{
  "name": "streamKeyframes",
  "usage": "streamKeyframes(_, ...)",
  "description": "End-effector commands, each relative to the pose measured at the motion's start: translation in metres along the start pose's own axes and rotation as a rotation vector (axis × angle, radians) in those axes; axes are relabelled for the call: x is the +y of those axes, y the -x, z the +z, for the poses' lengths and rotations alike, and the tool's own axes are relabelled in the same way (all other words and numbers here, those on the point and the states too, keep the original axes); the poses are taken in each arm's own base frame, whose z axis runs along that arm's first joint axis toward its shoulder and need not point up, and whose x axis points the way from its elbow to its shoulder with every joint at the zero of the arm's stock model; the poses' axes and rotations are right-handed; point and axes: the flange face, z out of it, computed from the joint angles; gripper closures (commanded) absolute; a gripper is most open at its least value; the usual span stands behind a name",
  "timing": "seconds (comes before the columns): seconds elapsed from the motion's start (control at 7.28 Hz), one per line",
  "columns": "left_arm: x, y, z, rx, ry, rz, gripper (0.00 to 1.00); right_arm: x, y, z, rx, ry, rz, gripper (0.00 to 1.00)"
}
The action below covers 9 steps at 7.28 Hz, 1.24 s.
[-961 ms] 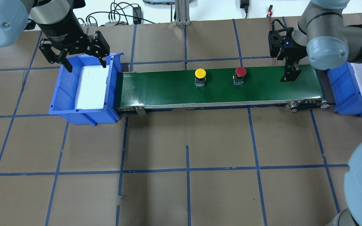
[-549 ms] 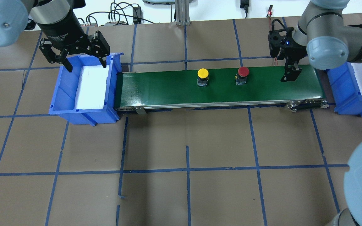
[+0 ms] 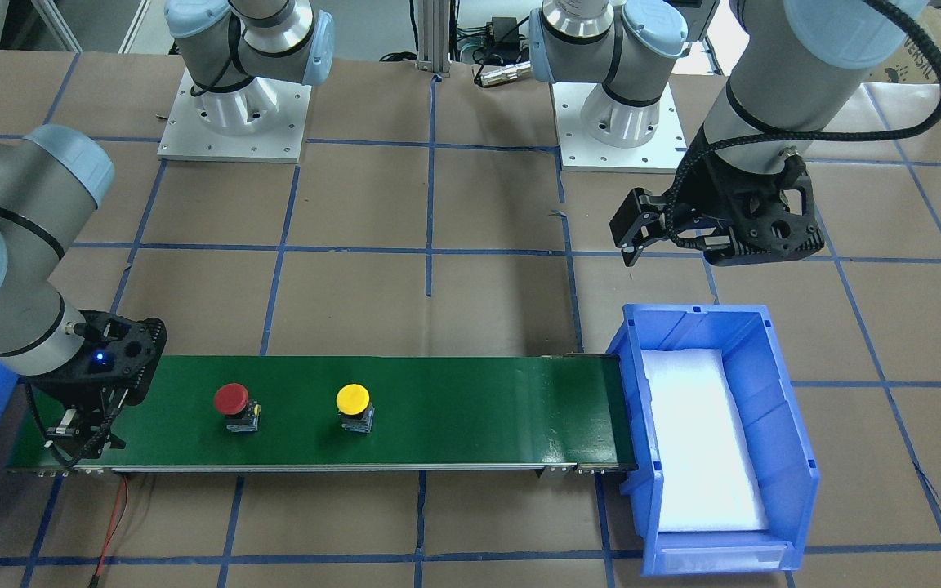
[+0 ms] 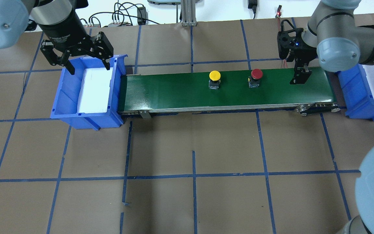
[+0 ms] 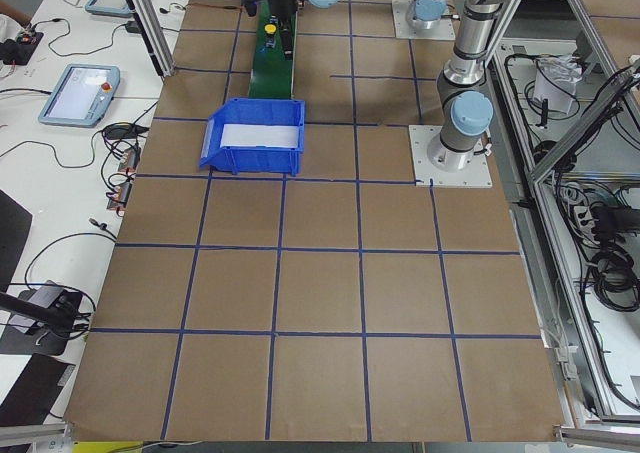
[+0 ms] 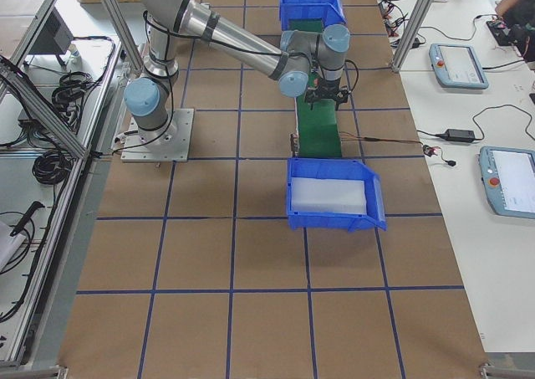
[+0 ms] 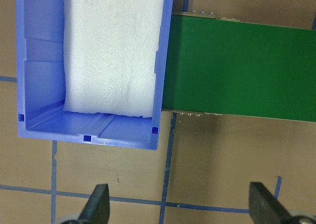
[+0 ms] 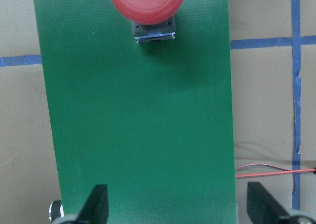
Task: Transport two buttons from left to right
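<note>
Both buttons have slid a little further along the green belt (image 4: 174,92) toward the right gripper (image 4: 300,77) in the last second, while neither arm has budged. The red button (image 4: 256,76) leads and the yellow button (image 4: 215,78) trails it, both standing cap-up on the belt.

The right gripper hangs low over the belt's end with its fingers (image 8: 98,203) spread wide and nothing between them. To me that looks like a waiting post: the belt brings the part in. From its wrist camera the red button stands ahead of the fingertips, clear of them, and close to the line running between the two. The yellow one lies beyond the red, further off from those fingers. Just behind them sits a blue bin (image 4: 355,109), which I take to be the drop-off.

The left gripper (image 4: 89,66) hovers over the other blue bin (image 4: 64,97), lined with white foam (image 4: 94,87). Its fingers are wide apart and empty. Both buttons are well away from them down the belt, so its feeding job seems done.
</note>
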Motion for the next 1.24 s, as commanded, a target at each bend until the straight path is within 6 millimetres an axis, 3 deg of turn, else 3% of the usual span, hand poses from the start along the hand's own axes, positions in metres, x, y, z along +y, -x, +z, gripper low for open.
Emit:
streamKeyframes(0.0,0.0,0.001,-0.001,0.0,-0.003,-0.002,0.0,0.0,0.001,0.003,-0.006,0.0,0.0,0.01)
streamKeyframes(0.69,0.002,0.001,-0.003,-0.003,-0.005,0.0,0.0,0.001,-0.002,-0.004,0.006,0.015,-0.002,0.01)
streamKeyframes(1.1,0.003,-0.001,-0.002,0.001,0.0,0.0,0.0,-0.001,0.001,0.009,-0.02,-0.001,-0.001,0.01)
